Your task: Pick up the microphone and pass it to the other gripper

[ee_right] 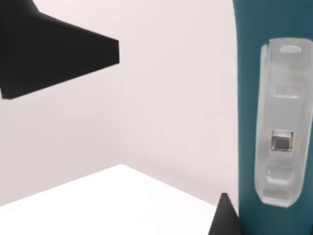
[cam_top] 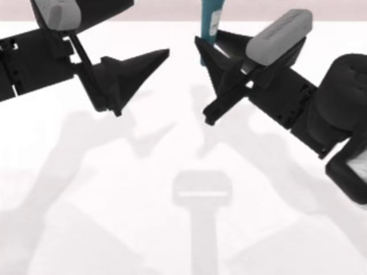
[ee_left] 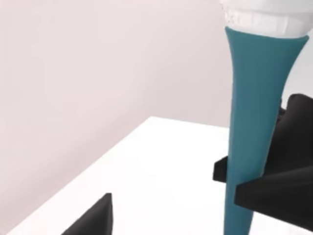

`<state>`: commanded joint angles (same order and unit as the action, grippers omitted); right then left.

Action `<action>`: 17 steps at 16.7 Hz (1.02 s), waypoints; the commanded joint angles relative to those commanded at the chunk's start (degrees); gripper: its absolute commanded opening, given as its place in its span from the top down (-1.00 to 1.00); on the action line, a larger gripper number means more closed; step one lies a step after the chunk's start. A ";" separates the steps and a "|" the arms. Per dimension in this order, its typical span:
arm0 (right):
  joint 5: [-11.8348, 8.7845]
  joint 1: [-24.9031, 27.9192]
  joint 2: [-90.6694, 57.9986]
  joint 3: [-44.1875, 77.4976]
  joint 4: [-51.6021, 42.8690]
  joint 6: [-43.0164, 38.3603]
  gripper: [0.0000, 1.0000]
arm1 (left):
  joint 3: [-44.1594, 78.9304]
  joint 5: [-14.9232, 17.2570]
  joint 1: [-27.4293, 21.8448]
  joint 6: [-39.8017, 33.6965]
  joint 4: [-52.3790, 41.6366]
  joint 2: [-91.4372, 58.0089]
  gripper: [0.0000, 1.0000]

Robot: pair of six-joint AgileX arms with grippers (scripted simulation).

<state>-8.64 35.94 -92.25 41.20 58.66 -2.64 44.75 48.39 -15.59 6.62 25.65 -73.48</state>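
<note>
The white counter [cam_top: 86, 189] spans the whole workspace and carries only shadows in the top view. Above its right half, the right arm reaches inward, and the right end effector [cam_top: 209, 86] is clenched on the microphone [cam_top: 210, 26], gripping the lower part of the teal handle. The microphone is therefore off the counter, held roughly upright in the air near the middle of the far edge, head upward; this orientation leaves a length of handle above the grip exposed for a second grasp. Above the left half, the left end effector [cam_top: 140, 71] points toward the microphone but stands apart from it, with a clear gap between them. Its jaws are released and hold nothing; the left wrist view shows the handle rising between the camera and the far wall with no contact. The pickup appears complete and the transfer not yet made. The white switch strip [ee_right: 281, 122] on the handle faces the right wrist camera, so the grip probably sits on the plain sides of the handle.
</note>
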 joint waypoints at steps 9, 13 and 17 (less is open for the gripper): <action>0.00 0.00 0.00 0.00 0.00 0.00 1.00 | 12.39 -10.84 -11.46 -0.59 3.55 -15.21 -1.00; 0.00 0.00 0.00 0.00 0.00 0.00 1.00 | 14.17 -12.42 -13.08 -0.67 4.05 -17.41 -1.00; 0.00 0.00 0.00 0.00 0.00 0.00 1.00 | 14.17 -12.42 -13.08 -0.67 4.05 -17.41 -0.70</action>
<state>-8.64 35.94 -92.25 41.20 58.66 -2.64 58.92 35.97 -28.67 5.95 29.70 -90.90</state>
